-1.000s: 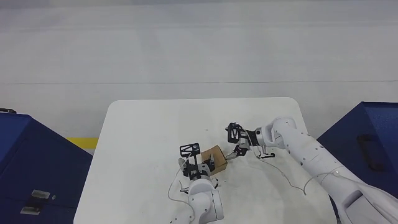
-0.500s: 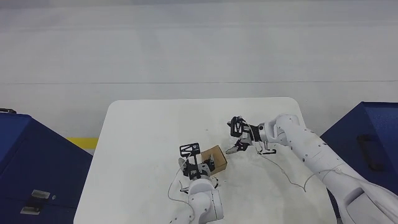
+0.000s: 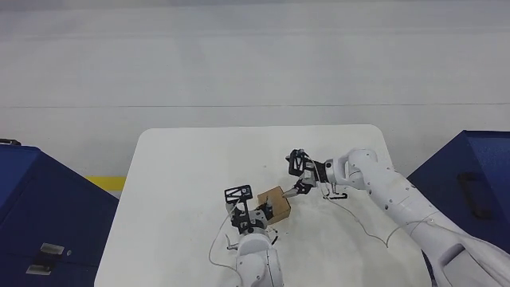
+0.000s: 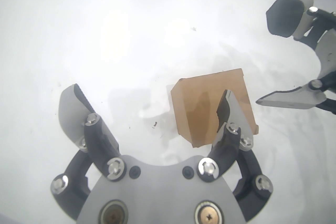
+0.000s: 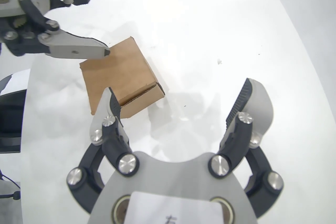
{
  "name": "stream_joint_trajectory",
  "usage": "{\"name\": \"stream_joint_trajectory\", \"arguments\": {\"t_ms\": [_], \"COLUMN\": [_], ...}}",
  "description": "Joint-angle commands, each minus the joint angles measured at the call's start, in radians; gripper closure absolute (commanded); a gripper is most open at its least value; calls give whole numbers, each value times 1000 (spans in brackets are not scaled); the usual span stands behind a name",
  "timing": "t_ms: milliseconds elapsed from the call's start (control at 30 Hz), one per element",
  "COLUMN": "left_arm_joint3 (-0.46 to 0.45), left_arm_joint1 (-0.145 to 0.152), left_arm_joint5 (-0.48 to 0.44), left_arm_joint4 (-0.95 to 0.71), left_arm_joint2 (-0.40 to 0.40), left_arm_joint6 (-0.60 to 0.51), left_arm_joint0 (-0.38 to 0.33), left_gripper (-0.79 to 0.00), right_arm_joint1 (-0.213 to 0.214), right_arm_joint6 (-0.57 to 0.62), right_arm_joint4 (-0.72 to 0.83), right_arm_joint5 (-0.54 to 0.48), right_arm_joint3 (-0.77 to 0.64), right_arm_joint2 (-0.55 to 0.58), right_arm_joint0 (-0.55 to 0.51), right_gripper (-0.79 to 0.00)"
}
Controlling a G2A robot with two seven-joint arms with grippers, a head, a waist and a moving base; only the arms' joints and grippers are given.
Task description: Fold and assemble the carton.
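Observation:
A small brown carton (image 3: 273, 202) lies folded shut on the white table (image 3: 175, 175), a flap seam showing at one end (image 5: 141, 93). My left gripper (image 3: 255, 201) stands open over it. One of its fingers (image 4: 228, 109) is above the carton's top (image 4: 204, 99), and the other is out over bare table. In the right wrist view that finger's tip (image 5: 102, 51) lies at the carton's far top edge. My right gripper (image 3: 293, 177) is open too, one finger (image 5: 110, 104) at the carton's seamed end. Neither holds the carton (image 5: 120, 72).
Blue units stand off the table at the left (image 3: 48, 207) and right (image 3: 470, 167). A thin cable (image 3: 366, 225) trails over the table by the right arm. Bare tabletop lies behind and to the left of the carton.
The left gripper has shifted a little to the left, but the carton has not. The right gripper's lower finger drew back slightly, then came in against the carton's right end.

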Motion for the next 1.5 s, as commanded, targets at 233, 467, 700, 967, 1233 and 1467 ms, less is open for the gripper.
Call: {"name": "stream_joint_trajectory", "arguments": {"t_ms": [233, 467, 700, 967, 1233, 1467], "left_arm_joint3": [-3, -4, -21, -75, -87, -87], "left_arm_joint1": [11, 12, 26, 51, 59, 59], "left_arm_joint5": [1, -10, -55, -152, -190, -190], "left_arm_joint4": [-6, -12, -27, -40, -39, -39], "left_arm_joint2": [12, 25, 53, 62, 67, 67], "left_arm_joint6": [11, 26, 83, 244, 296, 296], "left_arm_joint0": [12, 6, 12, 33, 37, 37], "left_gripper": [-785, -785, -785, -785, -785, -785], "right_arm_joint1": [-35, -52, -58, -70, -51, -51], "right_arm_joint6": [63, 73, 50, 47, -35, -35], "right_arm_joint4": [21, 34, 21, 18, 28, 28], "right_arm_joint5": [11, 9, -37, -13, -26, -26], "right_arm_joint3": [60, 72, 89, 108, 91, 91], "right_arm_joint2": [-18, -17, -10, 4, 55, 55], "right_arm_joint0": [19, 25, 23, 37, 26, 26], "right_gripper": [-785, -785, -785, -785, -785, -785]}}
